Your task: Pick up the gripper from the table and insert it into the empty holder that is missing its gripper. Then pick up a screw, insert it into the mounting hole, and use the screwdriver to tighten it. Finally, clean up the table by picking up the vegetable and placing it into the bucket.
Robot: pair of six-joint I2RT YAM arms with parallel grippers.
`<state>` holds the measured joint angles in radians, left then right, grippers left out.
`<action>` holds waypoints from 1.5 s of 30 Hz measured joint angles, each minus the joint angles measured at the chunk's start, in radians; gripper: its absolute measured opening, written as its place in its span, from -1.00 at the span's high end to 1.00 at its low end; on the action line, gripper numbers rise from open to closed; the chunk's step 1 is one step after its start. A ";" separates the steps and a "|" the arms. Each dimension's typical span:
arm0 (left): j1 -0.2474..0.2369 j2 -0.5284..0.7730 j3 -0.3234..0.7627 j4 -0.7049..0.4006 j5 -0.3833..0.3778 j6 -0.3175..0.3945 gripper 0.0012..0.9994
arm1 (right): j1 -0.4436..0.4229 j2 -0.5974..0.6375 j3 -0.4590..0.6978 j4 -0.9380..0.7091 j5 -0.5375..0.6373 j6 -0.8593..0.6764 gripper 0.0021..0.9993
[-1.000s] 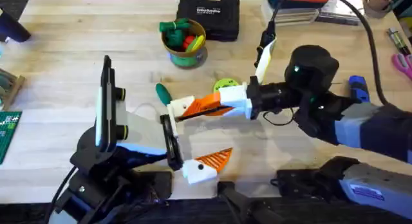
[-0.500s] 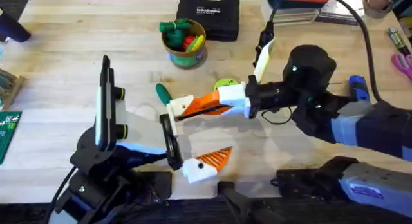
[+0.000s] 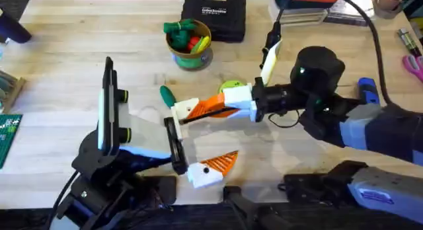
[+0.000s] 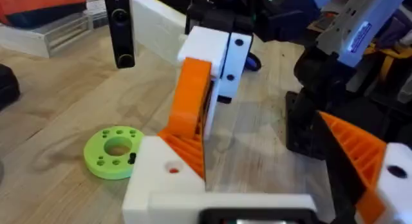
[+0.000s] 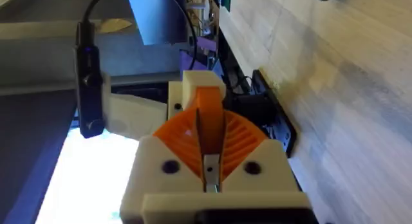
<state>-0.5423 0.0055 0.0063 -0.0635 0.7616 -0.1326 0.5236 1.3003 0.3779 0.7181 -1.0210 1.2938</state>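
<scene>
Right claw clamps the gripper against the holder.

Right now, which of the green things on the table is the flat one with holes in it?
The bright green round disc lying flat beside the right arm's fingers. The dark green oblong vegetable has no holes, and the other greens stand bunched in the bucket.

The tabletop is being viewed from above by the overhead camera, facing down and forward over both arm bases. The left wrist camera is being held low and close, facing the right gripper. The right wrist camera is being aimed sideways along its own jaws. The orange wedge is being shared by all three views.
</scene>
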 joint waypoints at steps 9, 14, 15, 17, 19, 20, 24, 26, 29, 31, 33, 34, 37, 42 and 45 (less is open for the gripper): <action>0.000 0.000 0.000 0.000 0.001 0.002 -0.97 | 0.000 0.000 0.000 -0.003 0.000 -0.015 0.68; -0.002 0.000 0.000 0.002 0.013 0.015 -0.97 | 0.008 0.011 0.000 0.038 0.004 -0.016 0.58; -0.005 0.000 0.000 0.002 0.021 0.018 -0.97 | 0.011 0.014 0.000 0.044 0.007 -0.016 0.55; -0.010 0.000 0.000 0.001 0.032 0.021 -0.97 | 0.013 0.016 0.000 0.045 0.009 -0.016 0.50; -0.010 0.000 0.000 0.001 0.036 0.024 -0.97 | 0.013 0.016 0.000 0.046 0.010 -0.016 0.46; -0.010 0.000 0.000 0.001 0.036 0.025 -0.97 | 0.013 0.016 0.000 0.045 0.010 -0.016 0.43; -0.010 0.000 0.000 0.000 0.043 0.028 -0.97 | 0.013 0.016 0.000 0.048 0.010 -0.017 0.18; -0.010 0.000 0.000 0.000 0.051 0.028 -0.97 | 0.013 0.016 0.000 0.048 0.008 -0.018 -0.01; -0.010 0.000 0.000 0.000 0.055 0.028 -0.97 | 0.013 0.016 0.000 0.049 0.007 -0.019 -0.29; -0.010 0.000 0.000 0.000 0.056 0.028 -0.97 | 0.013 0.016 0.000 0.049 0.007 -0.019 -0.43; -0.010 0.000 0.000 0.000 0.058 0.028 -0.97 | 0.013 0.016 0.000 0.048 0.007 -0.019 -0.81; -0.010 0.000 0.000 0.000 0.058 0.028 -0.97 | 0.013 0.016 0.000 0.049 0.007 -0.022 -0.93; -0.010 0.000 0.000 0.000 0.058 0.028 -0.97 | 0.011 0.016 0.000 0.050 0.007 -0.033 -0.98; -0.010 0.000 0.000 0.000 0.058 0.028 -0.97 | -0.039 0.016 0.001 0.049 0.007 -0.072 -0.99; -0.010 0.000 0.000 0.000 0.058 0.028 -0.97 | -0.080 0.016 0.011 0.031 0.008 -0.104 -0.99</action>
<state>-0.5522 0.0051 0.0063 -0.0639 0.8196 -0.1047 0.4435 1.3162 0.3891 0.7494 -1.0131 1.1894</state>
